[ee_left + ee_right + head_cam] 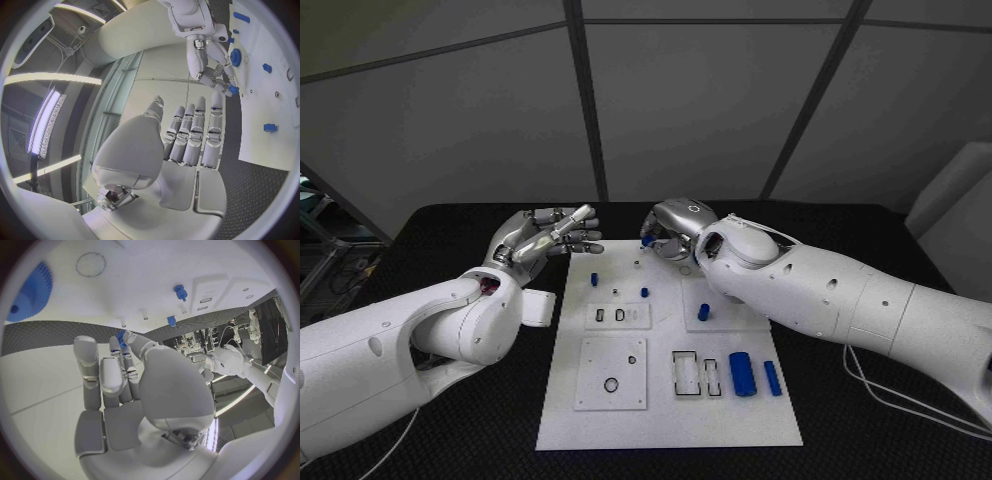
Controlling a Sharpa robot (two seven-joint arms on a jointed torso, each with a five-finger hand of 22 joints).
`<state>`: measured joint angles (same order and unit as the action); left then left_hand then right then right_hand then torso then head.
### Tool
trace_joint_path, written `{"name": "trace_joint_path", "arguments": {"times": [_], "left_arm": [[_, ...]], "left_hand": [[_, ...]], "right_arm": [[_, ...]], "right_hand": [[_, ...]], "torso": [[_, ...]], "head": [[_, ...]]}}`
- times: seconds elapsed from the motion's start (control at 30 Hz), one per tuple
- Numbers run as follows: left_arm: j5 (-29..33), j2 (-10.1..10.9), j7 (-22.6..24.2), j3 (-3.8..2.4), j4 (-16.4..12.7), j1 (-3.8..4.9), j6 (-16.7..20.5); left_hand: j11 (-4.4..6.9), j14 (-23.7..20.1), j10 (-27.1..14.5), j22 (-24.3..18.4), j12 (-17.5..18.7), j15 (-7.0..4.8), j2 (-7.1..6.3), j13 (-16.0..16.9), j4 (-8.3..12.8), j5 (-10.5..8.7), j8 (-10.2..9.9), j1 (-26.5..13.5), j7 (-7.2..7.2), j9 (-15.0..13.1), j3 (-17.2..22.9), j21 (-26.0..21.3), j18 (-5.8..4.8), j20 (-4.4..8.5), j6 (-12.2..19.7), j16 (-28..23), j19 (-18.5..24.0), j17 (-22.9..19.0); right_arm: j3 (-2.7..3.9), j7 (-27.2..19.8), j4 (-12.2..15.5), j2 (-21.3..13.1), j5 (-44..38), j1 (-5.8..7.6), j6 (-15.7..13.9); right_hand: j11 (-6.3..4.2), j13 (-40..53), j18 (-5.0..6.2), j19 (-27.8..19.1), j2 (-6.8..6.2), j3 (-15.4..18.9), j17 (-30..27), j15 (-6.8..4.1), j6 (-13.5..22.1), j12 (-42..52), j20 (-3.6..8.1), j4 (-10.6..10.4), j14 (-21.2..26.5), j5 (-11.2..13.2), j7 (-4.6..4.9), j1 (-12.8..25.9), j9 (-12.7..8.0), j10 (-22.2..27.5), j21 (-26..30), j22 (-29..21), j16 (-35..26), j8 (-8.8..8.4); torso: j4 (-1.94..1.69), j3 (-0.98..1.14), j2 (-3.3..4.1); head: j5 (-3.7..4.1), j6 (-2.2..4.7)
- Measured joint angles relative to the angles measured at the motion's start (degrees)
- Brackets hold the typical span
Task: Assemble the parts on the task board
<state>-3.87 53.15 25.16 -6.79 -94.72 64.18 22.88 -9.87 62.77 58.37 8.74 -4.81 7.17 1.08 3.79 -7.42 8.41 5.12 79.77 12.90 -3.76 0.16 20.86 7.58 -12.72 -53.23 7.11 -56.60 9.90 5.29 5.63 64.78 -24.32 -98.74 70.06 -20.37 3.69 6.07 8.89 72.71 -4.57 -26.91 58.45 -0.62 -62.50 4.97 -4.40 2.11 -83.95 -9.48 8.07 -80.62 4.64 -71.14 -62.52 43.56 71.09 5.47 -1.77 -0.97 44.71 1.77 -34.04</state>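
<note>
Over the far end of the white board [574, 420], the right hand [672, 228] pinches a small blue part [646, 241] between thumb and fingertip, just above the board's surface. Beside the board's far left corner, the left hand [548, 235] hovers with fingers straight and apart, holding nothing. Near the board's right edge lie two blue cylinders [756, 374] side by side, and a small blue peg [594, 278] stands near the far end.

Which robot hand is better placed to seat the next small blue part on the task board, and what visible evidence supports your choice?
Probably the right robot hand: it already pinches a small blue part at its fingertips, over the far end of the task board. The left robot hand hovers beside the board, fingers apart, holding nothing.
</note>
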Motion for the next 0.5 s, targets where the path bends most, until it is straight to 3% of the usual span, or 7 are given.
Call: {"name": "trace_joint_path", "arguments": {"times": [0.5], "left_arm": [[0.0,0.0,0.0,0.0,-0.1,0.01,-0.1]], "left_hand": [[-0.2,0.0,-0.2,-0.1,0.0,0.0,0.0,0.0,0.2,0.0,0.0,0.0,0.0,0.0,-0.2,0.0,0.0,0.0,0.0,-0.2,0.0,0.1]], "right_arm": [[-0.02,-0.6,-2.2,2.0,0.2,0.03,1.2]], "right_hand": [[0.01,0.0,0.0,0.0,-0.02,0.0,0.0,0.0,0.1,-0.2,0.0,0.0,0.0,0.2,-0.06,0.0,0.0,0.0,0.0,0.2,0.0,-0.06]], "torso": [[0.13,0.1,0.13]], "head": [[-0.45,-0.22]]}}
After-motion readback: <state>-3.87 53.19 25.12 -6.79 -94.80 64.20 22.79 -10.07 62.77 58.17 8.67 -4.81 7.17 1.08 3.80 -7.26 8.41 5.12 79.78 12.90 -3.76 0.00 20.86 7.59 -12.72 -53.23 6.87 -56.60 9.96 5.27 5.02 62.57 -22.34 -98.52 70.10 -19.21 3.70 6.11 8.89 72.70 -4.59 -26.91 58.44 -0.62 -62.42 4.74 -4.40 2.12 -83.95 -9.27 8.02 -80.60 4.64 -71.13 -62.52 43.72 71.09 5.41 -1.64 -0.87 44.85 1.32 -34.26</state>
